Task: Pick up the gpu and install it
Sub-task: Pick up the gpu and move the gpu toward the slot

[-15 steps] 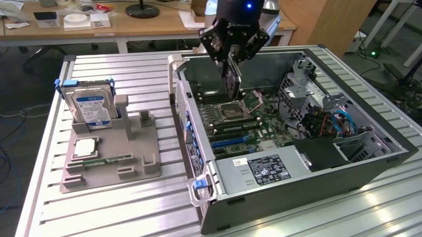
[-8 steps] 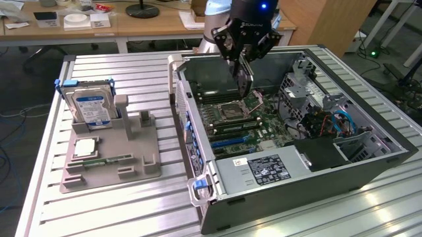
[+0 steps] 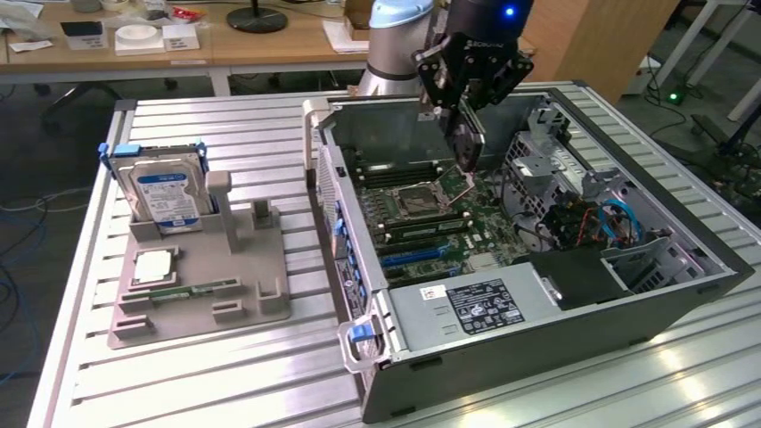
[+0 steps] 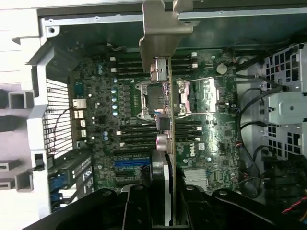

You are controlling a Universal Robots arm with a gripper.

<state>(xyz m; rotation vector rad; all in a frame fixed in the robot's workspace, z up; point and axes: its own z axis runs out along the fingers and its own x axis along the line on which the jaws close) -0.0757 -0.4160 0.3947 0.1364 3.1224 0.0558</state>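
Gripping the gpu (image 3: 462,143) with the claw (image 3: 470,94), drawn narrow against the card's two flat faces. In the wrist view, the same hold: claw (image 4: 163,211), dark fingers (image 4: 132,206) pinching the gpu (image 4: 167,124), seen edge-on, with its silver end bracket (image 4: 165,33) at the far end. Hanging upright in the air inside the open computer case (image 3: 666,294), above the motherboard (image 3: 440,223), lower end well clear of it, touching nothing. Not seated in the blue slot (image 4: 132,162) on the board. Nearer the case's front, a labelled power supply (image 3: 476,305). Outside the case, on the exterior view's left, a grey holder (image 3: 238,285) lying on the slatted metal surface (image 3: 238,374), carrying a hard drive (image 3: 164,196) stood on edge and a narrow memory stick (image 3: 191,292) lying flat, both well apart from the claw.
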